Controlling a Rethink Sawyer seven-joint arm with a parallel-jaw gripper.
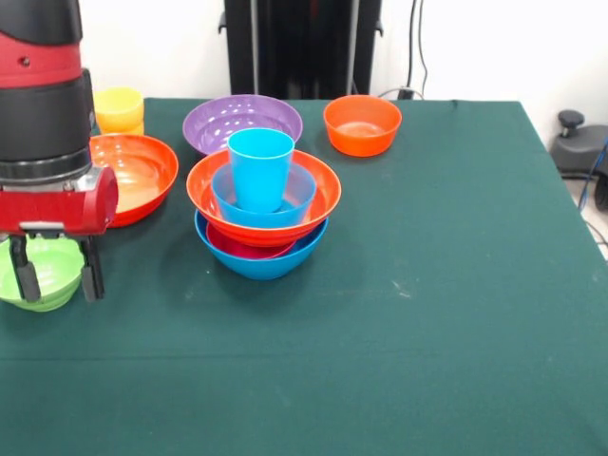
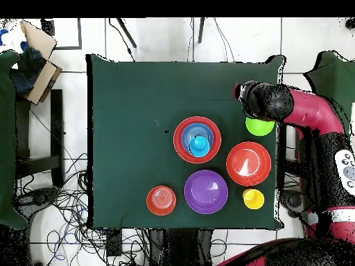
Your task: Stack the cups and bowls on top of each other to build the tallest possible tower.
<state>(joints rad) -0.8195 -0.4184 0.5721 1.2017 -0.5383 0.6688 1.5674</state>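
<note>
front view: spread claw (image 1: 54,274) partly hides the lime bowl (image 1: 43,275).

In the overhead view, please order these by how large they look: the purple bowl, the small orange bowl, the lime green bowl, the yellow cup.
1. purple bowl
2. small orange bowl
3. lime green bowl, though the arm hides part of it, so its full width is unsure
4. yellow cup

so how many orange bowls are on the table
3: a small glossy orange plastic bowl at the far edge, a large one beside the purple bowl, another nested in the tower. Others may hide.
</note>
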